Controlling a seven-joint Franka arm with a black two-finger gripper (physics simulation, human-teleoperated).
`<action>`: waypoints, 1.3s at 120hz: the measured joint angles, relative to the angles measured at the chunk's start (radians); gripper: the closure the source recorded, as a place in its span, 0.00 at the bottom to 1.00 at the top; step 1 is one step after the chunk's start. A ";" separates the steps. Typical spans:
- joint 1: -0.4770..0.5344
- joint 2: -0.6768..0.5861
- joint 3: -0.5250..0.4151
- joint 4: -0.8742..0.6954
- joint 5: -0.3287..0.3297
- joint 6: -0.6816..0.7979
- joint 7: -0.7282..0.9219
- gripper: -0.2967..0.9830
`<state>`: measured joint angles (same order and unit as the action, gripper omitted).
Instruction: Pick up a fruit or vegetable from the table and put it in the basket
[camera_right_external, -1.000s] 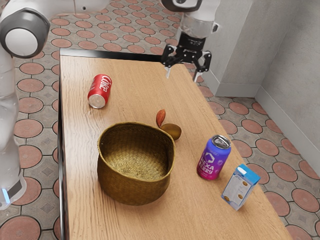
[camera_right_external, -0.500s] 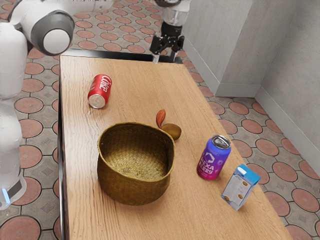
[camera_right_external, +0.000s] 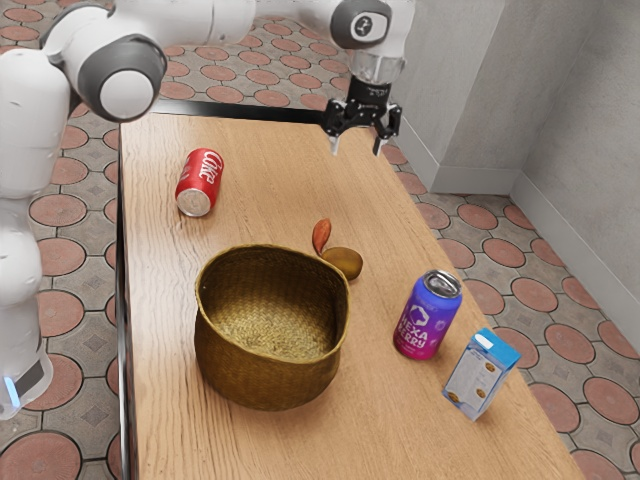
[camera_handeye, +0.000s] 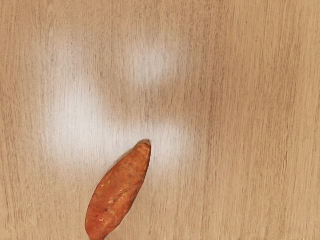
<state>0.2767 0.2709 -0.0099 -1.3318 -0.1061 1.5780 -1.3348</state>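
My gripper (camera_right_external: 357, 145) hangs over the far part of the table in the exterior view, open, its two fingertips apart with nothing between them. Nearer the camera, an orange-red sweet potato (camera_right_external: 321, 235) lies on the wood beside a brown roundish fruit or vegetable (camera_right_external: 343, 263), both just behind the basket's rim. The woven basket (camera_right_external: 270, 385) stands upright, and the part of its inside that shows holds nothing. In the wrist view the sweet potato (camera_handeye: 118, 192) lies on the table below my hand.
A red Coke can (camera_right_external: 200, 182) lies toward the exterior view's left. A purple-blue can (camera_right_external: 428, 315) and a small blue-and-white carton (camera_right_external: 481, 373) stand at the exterior view's right, near the edge of the wooden table (camera_right_external: 270, 150).
Over the last second my gripper swung away toward the far edge, then came partway back, toward the exterior view's right. Its fingertips look wider apart than half a second ago. The objects stayed put.
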 joint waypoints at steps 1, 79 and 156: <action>0.000 0.003 0.000 0.000 0.000 0.001 0.005 0.23; 0.048 -0.021 -0.029 -0.327 -0.119 0.280 0.297 0.23; 0.021 -0.135 -0.040 -0.486 -0.050 0.389 0.553 0.23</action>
<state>0.2973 0.1358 -0.0499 -1.8180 -0.1561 1.9673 -0.7822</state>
